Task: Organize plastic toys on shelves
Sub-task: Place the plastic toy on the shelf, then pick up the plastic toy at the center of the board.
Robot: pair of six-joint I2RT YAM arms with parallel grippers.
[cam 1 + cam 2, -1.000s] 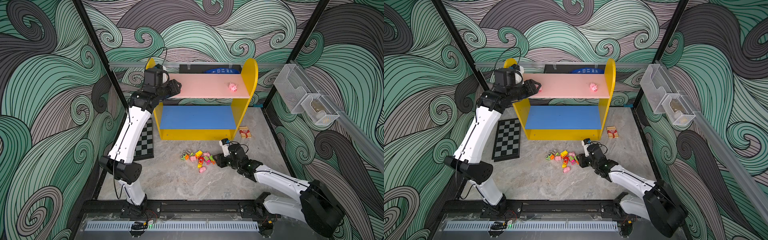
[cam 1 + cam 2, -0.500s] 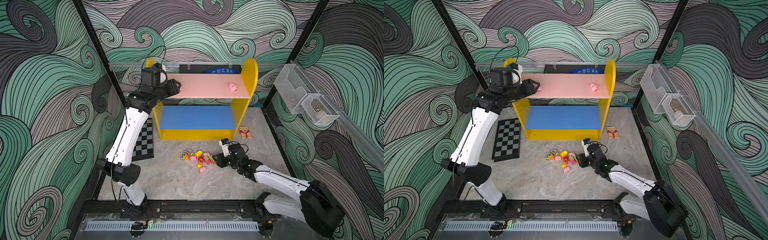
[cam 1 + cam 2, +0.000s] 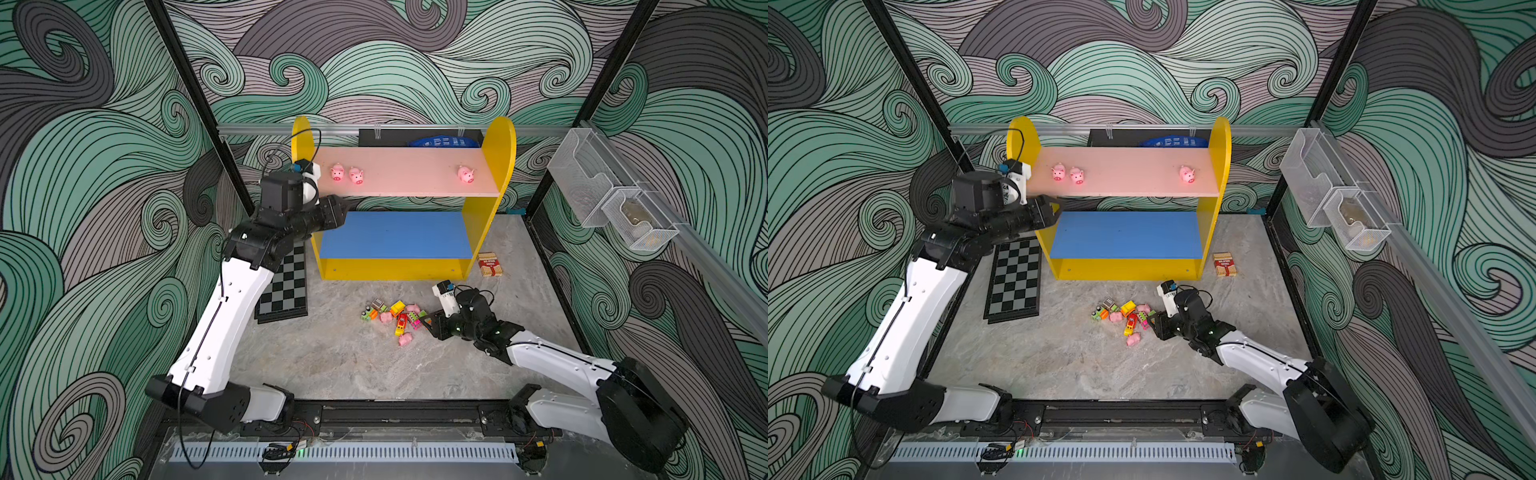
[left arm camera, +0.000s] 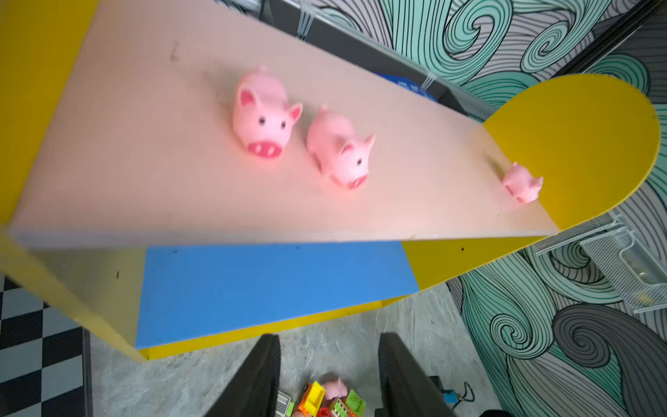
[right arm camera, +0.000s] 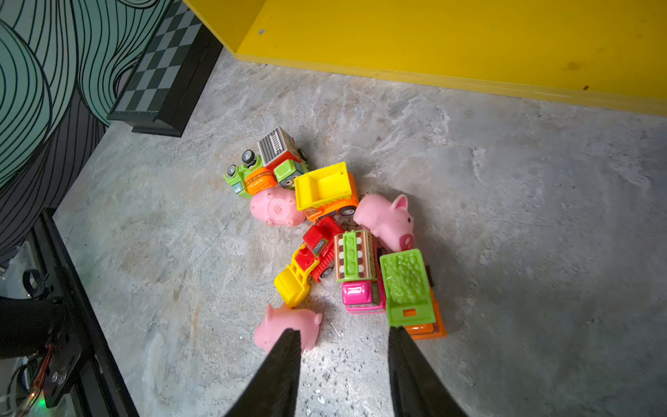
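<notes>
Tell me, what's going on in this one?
Two robot arms are sorting toys onto a yellow shelf unit. Three pink pigs sit on its pink upper board; nothing shows on the blue lower board. The left arm is near one end of the upper board, jaws open and empty. The right arm is low at the floor pile of pigs and vehicles, jaws open, gripping nothing.
</notes>
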